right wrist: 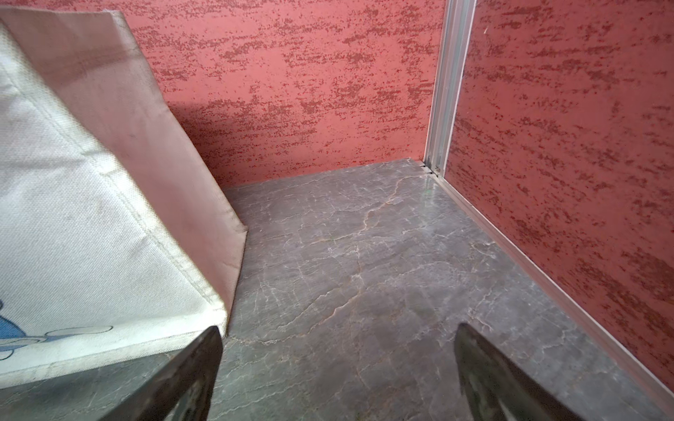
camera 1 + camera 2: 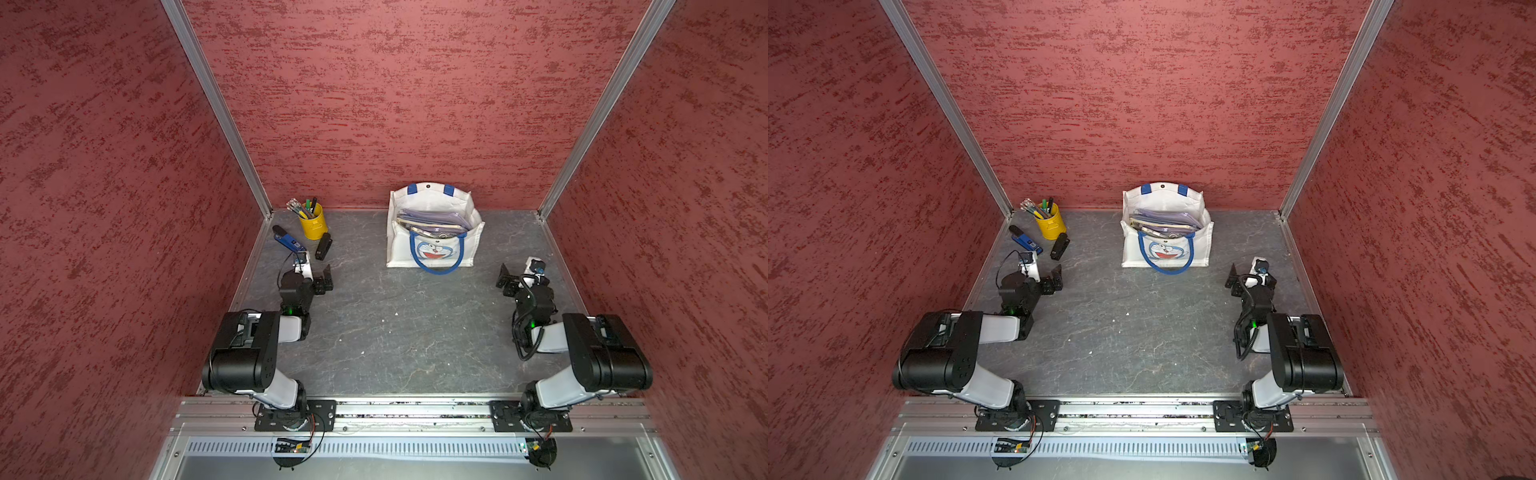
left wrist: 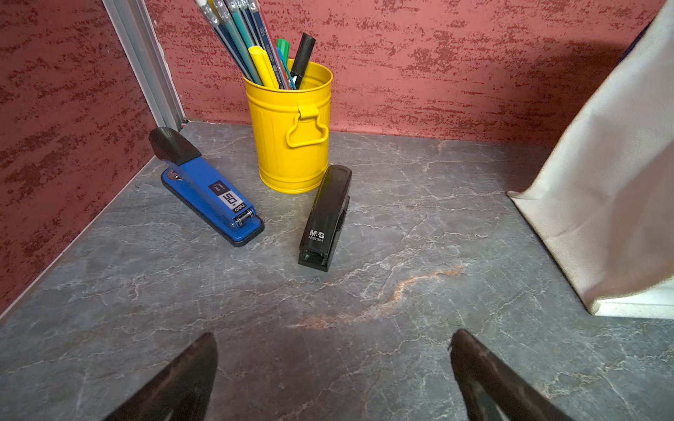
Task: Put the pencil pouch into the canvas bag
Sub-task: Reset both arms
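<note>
The bag (image 1: 73,218), at the left of the right wrist view, is coarse woven cloth, matt white. The bench (image 3: 401,218) looks like grey veined stone, smooth with a faint sheen. The cup (image 3: 277,145), upper middle of the left wrist view, is ribbed metal in glossy yellow paint. The blue stapler (image 3: 211,189) is glossy with a matt black cap; the black stapler (image 3: 324,218) is semi-gloss plastic. The walls (image 3: 437,54) are rough, matt red. The corner posts (image 1: 441,91) are brushed metal.

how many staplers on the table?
2. The blue stapler lies beside the yellow pen cup, toward the side wall; the black stapler lies at the cup's other side. The canvas bag could hide more.
</note>
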Controlling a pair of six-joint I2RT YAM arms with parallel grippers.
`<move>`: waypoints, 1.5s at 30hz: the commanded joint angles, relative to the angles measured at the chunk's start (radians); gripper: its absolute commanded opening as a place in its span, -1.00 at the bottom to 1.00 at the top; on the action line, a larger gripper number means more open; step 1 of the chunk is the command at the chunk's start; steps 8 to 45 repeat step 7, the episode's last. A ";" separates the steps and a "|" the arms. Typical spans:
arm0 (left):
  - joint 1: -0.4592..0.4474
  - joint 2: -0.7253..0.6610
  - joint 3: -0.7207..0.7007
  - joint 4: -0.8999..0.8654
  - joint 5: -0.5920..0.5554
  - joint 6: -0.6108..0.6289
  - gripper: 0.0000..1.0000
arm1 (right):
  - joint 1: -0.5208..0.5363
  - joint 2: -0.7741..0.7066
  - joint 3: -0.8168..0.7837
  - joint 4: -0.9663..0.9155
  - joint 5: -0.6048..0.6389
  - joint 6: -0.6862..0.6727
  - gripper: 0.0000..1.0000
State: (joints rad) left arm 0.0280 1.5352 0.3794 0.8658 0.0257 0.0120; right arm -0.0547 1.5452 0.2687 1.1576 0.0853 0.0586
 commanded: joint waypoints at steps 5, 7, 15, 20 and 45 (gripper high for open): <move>0.009 -0.003 0.007 0.012 0.022 -0.010 0.99 | 0.005 0.001 0.019 -0.018 -0.029 -0.030 0.98; 0.007 -0.002 0.003 0.019 0.023 -0.009 0.99 | 0.006 0.000 0.010 -0.001 -0.019 -0.027 0.98; 0.007 -0.002 0.003 0.019 0.023 -0.009 0.99 | 0.006 0.000 0.010 -0.001 -0.019 -0.027 0.98; 0.007 -0.002 0.003 0.019 0.023 -0.009 0.99 | 0.006 0.000 0.010 -0.001 -0.019 -0.027 0.98; 0.007 -0.002 0.003 0.019 0.023 -0.009 0.99 | 0.006 0.000 0.010 -0.001 -0.019 -0.027 0.98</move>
